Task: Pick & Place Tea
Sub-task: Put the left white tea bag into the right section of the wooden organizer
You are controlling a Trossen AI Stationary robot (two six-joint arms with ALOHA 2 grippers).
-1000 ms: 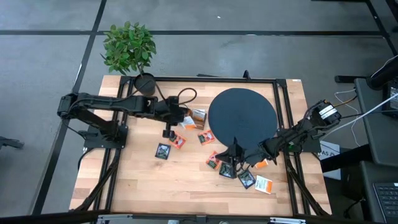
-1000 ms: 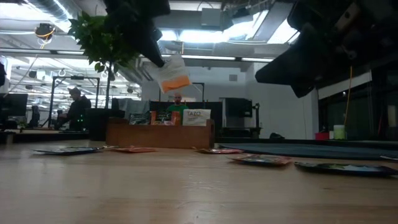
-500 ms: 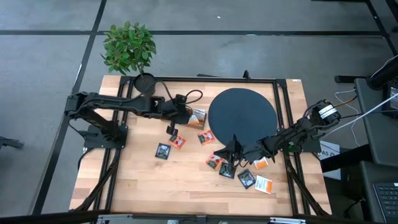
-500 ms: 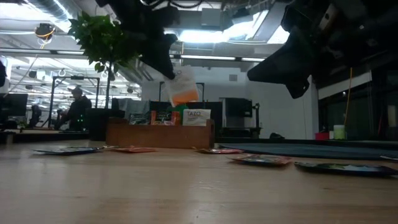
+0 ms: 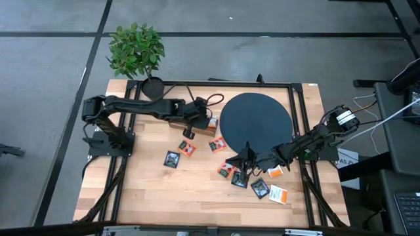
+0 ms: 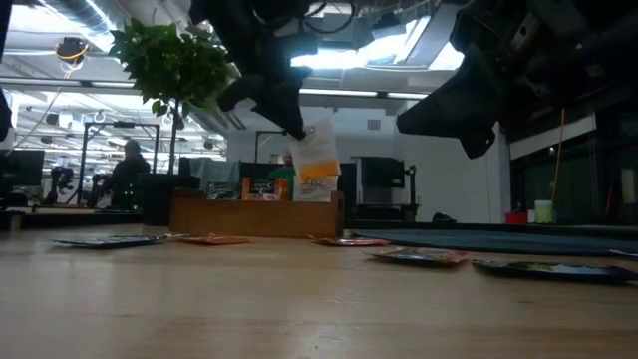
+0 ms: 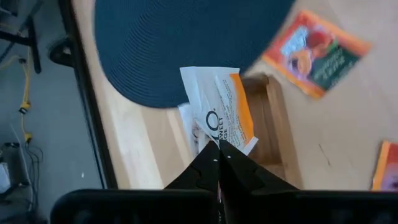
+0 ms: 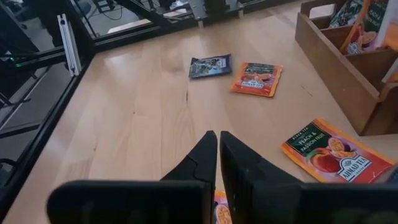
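- One white-and-orange sachet [image 7: 219, 112] is pinched at its upper edge in the left gripper [image 7: 219, 149], jaws clenched on it, hanging just above the wooden tray [image 7: 273, 124]; print partly cut off.
- Right gripper [image 8: 218, 140] is closed, empty, over bare table [image 8: 143, 124]; one sachet [image 8: 219, 211] lies mostly hidden beneath its fingers.
- Several sachets lie loose ahead of it, the red-orange sachet [image 8: 256, 78] among them.

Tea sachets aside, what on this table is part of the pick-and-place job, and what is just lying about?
Part of the job:
- white-and-orange sachet, pinched in the left gripper above the wooden tray
- loose sachets on the table
- right gripper, shut, empty, above them

Lying about:
- black round disc
- potted plant
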